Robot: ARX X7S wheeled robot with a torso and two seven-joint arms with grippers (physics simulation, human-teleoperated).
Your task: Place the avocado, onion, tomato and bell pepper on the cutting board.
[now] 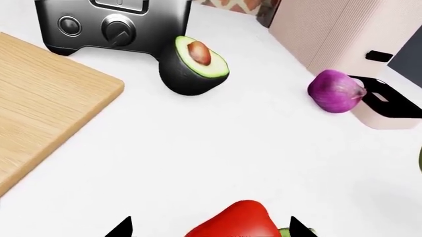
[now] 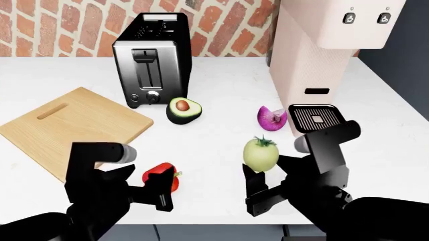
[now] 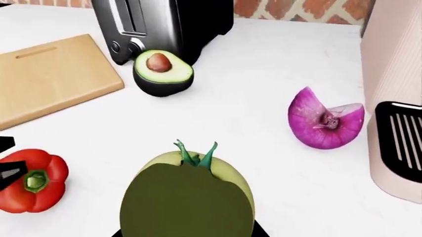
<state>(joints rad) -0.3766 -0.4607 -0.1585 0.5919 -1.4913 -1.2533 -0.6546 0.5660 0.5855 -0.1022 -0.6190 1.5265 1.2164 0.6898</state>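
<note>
Chrome toaster (image 2: pixel 151 57) beside pink coffee machine (image 2: pixel 322 55) (brick wall (image 2: pixel 60 27) behind), white counter (image 2: pixel 221 90).

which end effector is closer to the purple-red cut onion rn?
Right. The right end effector sits around the pale green tomato, just in front of the purple-red cut onion. The left end effector is at the glossy red bell pepper, farther off.
</note>
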